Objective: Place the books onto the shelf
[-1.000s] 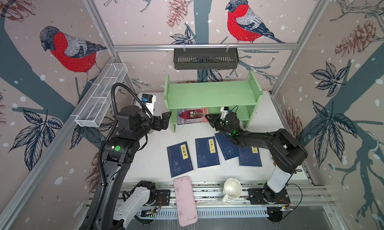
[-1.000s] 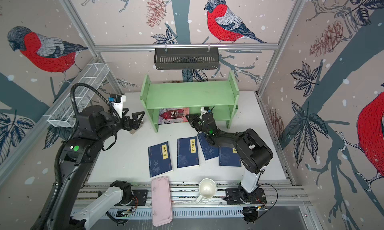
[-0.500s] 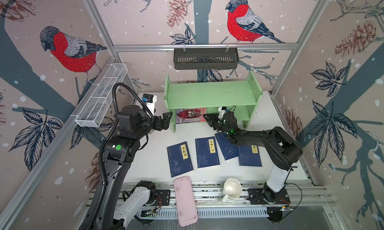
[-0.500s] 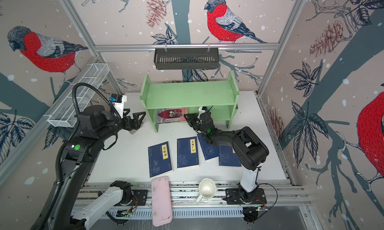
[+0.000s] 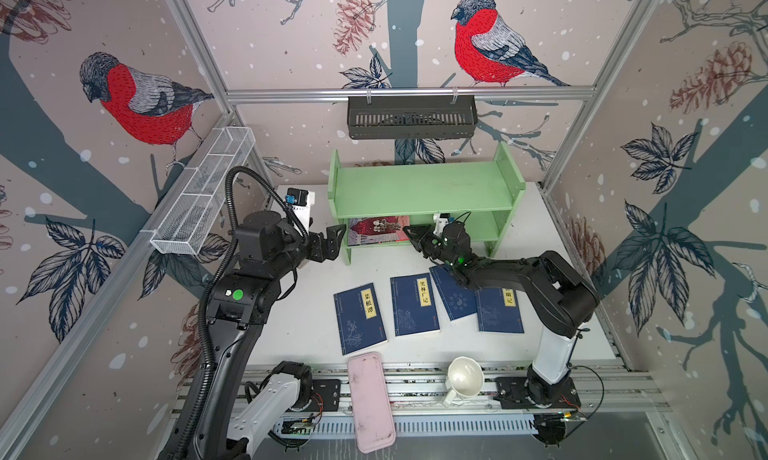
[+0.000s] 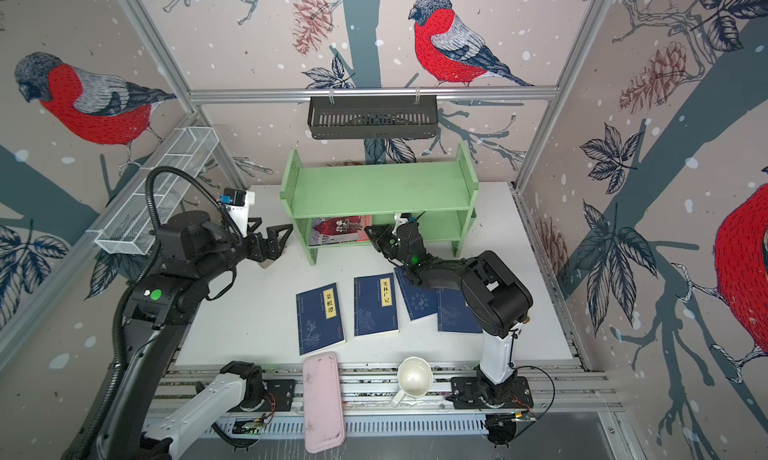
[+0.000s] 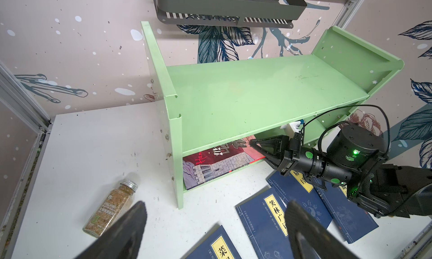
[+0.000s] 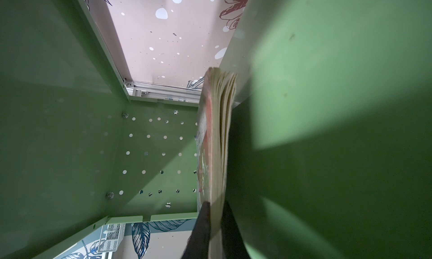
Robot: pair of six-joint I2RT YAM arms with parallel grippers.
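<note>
The light green shelf [image 5: 424, 188] [image 6: 374, 188] [image 7: 257, 94] stands at the back of the table. A red-and-grey book [image 5: 376, 229] [image 6: 338, 229] [image 7: 217, 164] lies flat on its lower tier at the left end, about flush with the front edge. My right gripper [image 5: 409, 231] [image 6: 371, 232] [image 7: 257, 150] [image 8: 215, 225] is shut on that book's right edge, its page block [image 8: 217, 129] between the fingers. Several navy books [image 5: 359, 316] [image 5: 413, 298] [image 5: 498, 308] lie flat in front of the shelf. My left gripper [image 5: 338, 239] [image 6: 276, 237] [image 7: 215, 206] hangs open and empty beside the shelf's left panel.
A spice jar [image 7: 109, 208] lies on the table left of the shelf. A pink flat case [image 5: 370, 399] and a white mug [image 5: 465, 377] rest at the front rail. A black slotted basket [image 5: 411, 117] hangs on the back wall and a white wire basket [image 5: 203, 196] on the left wall.
My right gripper has slid left along the lower tier with the red-and-grey book's edge between its fingers. The left arm has barely moved.
</note>
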